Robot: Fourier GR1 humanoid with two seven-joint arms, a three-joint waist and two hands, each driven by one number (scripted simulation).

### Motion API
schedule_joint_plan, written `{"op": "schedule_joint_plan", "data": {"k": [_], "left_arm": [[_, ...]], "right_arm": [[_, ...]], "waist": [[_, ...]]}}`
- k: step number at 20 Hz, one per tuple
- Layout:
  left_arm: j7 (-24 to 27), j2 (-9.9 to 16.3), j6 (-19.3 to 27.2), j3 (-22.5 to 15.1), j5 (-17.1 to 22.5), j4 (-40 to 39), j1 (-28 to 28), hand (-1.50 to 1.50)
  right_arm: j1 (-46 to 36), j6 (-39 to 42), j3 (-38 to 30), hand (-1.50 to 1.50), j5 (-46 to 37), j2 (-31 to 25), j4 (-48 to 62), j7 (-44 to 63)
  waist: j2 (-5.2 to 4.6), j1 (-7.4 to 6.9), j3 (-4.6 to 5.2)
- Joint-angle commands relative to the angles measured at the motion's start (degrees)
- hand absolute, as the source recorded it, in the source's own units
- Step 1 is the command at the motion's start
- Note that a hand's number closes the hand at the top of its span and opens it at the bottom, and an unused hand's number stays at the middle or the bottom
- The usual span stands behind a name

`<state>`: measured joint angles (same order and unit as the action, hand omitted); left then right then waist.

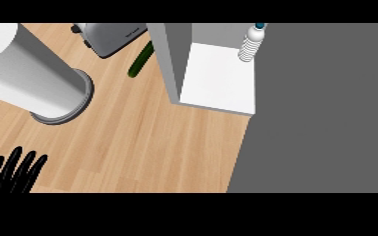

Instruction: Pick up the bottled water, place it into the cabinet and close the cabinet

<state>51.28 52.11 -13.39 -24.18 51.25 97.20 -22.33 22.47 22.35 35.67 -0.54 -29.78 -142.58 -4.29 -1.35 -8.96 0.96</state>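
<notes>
Head view. You see the bottled water [252, 44] standing upright on the white floor of the open cabinet [218, 80], at its far right corner. The left robot hand [21, 172] rests at the lower left over the worktop [155, 145], fingers straight and holding nothing. The right robot hand is out of view. A cucumber [141, 59] lies beside a toaster [111, 37]

Light wooden counter [155, 145] showing matt grain; ribbed clear plastic water bottle [252, 45] looking glossy; white cabinet shelf [220, 77] appearing smooth, matt; silver toaster [111, 37] looking brushed metal.
</notes>
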Motion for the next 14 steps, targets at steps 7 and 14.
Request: {"op": "schedule_joint_plan", "data": {"k": [7,14], "left_arm": [[0.19,1.69,-2.86,2.30,1.54,-0.21,0.68,-1.50],[-0.59,3.08,-3.49,3.86,2.44,-0.04,0.89,-1.50]], "right_arm": [[-5.72,-2.80,4.45,1.50,2.35,6.80,4.33,10.50],[-5.96,-3.14,3.01,1.50,7.52,9.96,7.12,12.50]], "waist": [[-0.94,-0.46,0.16],[-1.78,-1.72,-0.01]]}}
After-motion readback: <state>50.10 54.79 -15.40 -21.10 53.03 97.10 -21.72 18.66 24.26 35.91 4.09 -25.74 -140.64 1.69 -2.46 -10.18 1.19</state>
